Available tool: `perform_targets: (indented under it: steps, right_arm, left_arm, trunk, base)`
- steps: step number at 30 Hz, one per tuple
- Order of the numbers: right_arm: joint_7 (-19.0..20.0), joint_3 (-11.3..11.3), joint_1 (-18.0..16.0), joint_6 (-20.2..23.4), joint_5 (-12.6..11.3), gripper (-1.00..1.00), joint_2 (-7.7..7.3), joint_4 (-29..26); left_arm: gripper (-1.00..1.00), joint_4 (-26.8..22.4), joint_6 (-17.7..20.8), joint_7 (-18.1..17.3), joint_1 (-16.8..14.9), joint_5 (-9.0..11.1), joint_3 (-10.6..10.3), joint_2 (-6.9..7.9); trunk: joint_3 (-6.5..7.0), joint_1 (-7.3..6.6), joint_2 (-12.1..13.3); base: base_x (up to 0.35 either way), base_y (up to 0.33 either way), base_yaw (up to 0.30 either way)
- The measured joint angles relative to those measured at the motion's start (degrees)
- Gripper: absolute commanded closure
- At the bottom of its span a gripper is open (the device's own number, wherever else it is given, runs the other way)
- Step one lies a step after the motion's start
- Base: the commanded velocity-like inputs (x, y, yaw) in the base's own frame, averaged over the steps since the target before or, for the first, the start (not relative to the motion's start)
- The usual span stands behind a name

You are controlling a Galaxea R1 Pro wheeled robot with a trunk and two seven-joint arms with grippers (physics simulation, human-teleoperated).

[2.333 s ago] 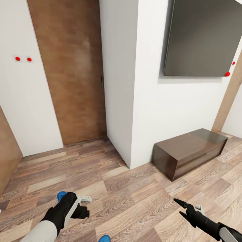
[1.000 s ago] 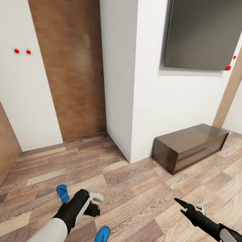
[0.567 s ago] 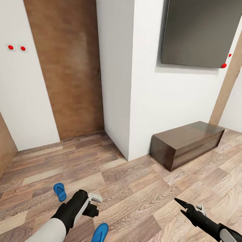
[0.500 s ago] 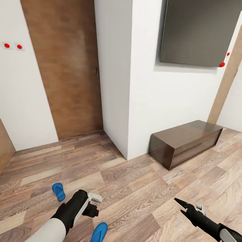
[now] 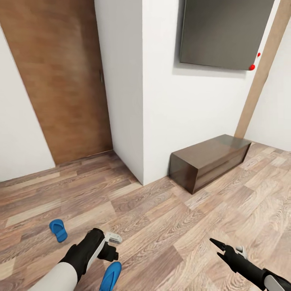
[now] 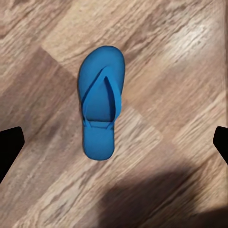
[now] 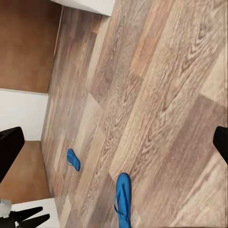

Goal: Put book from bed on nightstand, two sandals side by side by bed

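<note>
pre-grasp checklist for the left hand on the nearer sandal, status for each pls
1. Near sandal centred under the left hand: ok, it lies between the two fingertips in the left wrist view.
2. Left hand open: ok, fingertips stand wide apart at both edges.
3. Sandal lying flat, strap up, on the wood floor: ok.
4. Contact with the sandal: not yet, fingers are apart from it.
5. Second sandal located: ok, on the floor farther off, apart from the first.
6. Right hand free: ok, open and holding nothing.
</note>
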Motion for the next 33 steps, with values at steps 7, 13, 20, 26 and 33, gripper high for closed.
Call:
perform_targets:
  steps: [7,13,20,26,33]
  right_arm:
    - [0.0,0.0,0.0,0.0,-0.02,-1.0,0.0,0.0]
    - [0.0,0.0,0.0,0.0,-0.01,-1.0,0.0,0.0]
    - [0.0,0.02,-0.01,0.0,0.0,-1.0,0.0,0.01]
    - [0.0,0.04,-0.01,0.05,-0.15,-1.0,0.0,0.01]
    - [0.98,0.0,-0.01,0.27,-0.24,-1.0,-0.14,-0.06]
  left_arm:
    - [-1.0,0.0,-0.41,-0.19,0.0,-0.09,0.0,0.2]
    - [-1.0,-0.02,-0.52,-0.22,0.0,-0.12,0.03,0.24]
    - [-1.0,-0.2,-0.59,-0.2,0.0,-0.19,0.12,0.36]
    - [-1.0,-0.38,-0.88,-0.15,0.0,-0.21,0.34,0.96]
    - [-1.0,-0.43,-2.54,-0.1,0.0,-0.22,0.67,1.59]
  trunk:
    - [-1.55,0.18,-0.09]
    - [-2.88,0.33,-0.18]
    - [-4.43,0.52,-0.27]
    - [-5.77,0.67,-0.35]
    - [-7.32,0.85,-0.45]
  base:
    - [0.0,0.0,-0.172]
    - [0.0,0.0,-0.108]
    - [0.0,0.0,-0.034]
    - [0.0,0.0,-0.008]
    - [0.0,0.0,-0.001]
